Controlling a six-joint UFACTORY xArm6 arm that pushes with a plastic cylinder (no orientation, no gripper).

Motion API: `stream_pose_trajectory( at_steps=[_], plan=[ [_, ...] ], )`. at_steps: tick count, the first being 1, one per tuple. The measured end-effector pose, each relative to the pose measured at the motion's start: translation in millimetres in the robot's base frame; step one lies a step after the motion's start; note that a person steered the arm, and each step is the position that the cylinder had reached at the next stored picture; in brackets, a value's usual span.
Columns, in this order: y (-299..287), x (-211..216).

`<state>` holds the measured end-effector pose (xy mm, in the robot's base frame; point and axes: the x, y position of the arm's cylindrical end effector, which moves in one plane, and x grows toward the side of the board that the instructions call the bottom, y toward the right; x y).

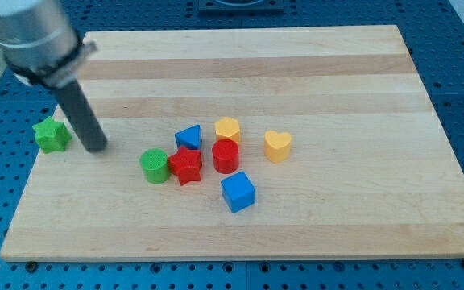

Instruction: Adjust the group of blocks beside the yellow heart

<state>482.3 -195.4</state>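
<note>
Blocks clustered left of the yellow heart make up the group: a yellow hexagon-like block at the far side, a blue triangular block to its left, a red cylinder just near of the yellow one, a red star touching or almost touching the blue triangular block, a green cylinder just left of the star, and a blue cube nearest the view's bottom, slightly apart from the others. All look like small, glossy, solid-coloured pieces standing flat on the wooden board. The cluster sits a little left of the board's middle, and its long axis runs roughly left to right, from the green cylinder across to the red cylinder, with the heart lying just beyond that right end, near but not touching. The heart's point seems to face the view's bottom. A green star lies alone at the board's left edge. My tip rests on the board just right of that green star, well apart from the cluster, touching no block; being a plain rod, it holds nothing.
</note>
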Motion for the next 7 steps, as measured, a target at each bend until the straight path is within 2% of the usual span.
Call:
stream_pose_trajectory(
  at_steps=[1,2,3,4,5,6,7],
  plan=[
    [-49.7,37.8],
    [-108.9,13.5],
    [-107.2,-22.8],
    [-79.3,-61.7],
    [-31.5,-26.1],
    [54.4,38.9],
    [126.0,33.9]
  ],
)
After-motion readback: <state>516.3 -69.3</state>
